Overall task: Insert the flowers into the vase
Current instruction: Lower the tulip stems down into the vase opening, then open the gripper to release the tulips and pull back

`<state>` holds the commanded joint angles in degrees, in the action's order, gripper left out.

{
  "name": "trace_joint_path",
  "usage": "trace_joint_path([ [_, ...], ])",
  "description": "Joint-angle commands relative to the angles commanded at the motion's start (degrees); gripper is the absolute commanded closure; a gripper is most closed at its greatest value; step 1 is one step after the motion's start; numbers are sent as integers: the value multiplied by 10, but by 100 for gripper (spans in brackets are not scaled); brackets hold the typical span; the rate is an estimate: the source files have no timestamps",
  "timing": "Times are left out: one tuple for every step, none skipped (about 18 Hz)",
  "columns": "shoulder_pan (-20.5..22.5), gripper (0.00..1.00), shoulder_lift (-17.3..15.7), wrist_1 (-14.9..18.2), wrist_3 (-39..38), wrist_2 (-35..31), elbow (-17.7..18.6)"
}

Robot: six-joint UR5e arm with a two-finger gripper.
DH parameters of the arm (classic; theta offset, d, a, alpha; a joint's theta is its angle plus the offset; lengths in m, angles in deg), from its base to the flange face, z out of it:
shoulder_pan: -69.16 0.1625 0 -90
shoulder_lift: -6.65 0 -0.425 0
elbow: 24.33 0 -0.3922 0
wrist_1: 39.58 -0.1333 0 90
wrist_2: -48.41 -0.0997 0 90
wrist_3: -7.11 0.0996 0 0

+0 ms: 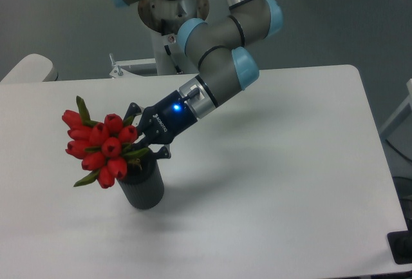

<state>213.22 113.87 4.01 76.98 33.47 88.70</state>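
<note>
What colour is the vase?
Dark grey vase, seen in the fixed camera view.

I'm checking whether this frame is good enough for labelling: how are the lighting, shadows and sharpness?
Fixed camera view: soft, even light, no glare on the white table; the arm casts a faint shadow on it, and the vase another at its base. The flowers look saturated, petal detail smeared. The hand is dark, its fingers hard to separate behind the leaves. Overall mildly soft, low resolution; the grey background is blurry.
</note>
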Motion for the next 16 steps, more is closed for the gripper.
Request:
trace_joint_path([
  [0, 81, 1, 0, 3, 0, 0],
  [0, 77, 3, 0, 3, 0, -1],
  [1, 75, 3, 0, 3, 0, -1],
  [3, 73, 3, 0, 2, 0, -2],
  [4, 71, 3, 0, 2, 1, -2],
  [6, 65, 3, 0, 2, 1, -2],
  [7, 62, 3, 0, 2, 1, -2],
  [7, 56, 3, 0, 2, 1, -2],
  [8, 47, 3, 0, 2, 1, -3],
  [10, 45, 3, 0, 2, 1, -2],
  [11, 43, 2, 0, 0, 1, -3],
  [11, 40, 2, 1, 1, 1, -3],
  [11, 35, 1, 0, 2, 1, -2],
  [12, 32, 1, 0, 2, 1, -3],
  [13, 32, 0, 0, 2, 1, -3],
  [14, 30, 0, 0, 2, 1, -3],
])
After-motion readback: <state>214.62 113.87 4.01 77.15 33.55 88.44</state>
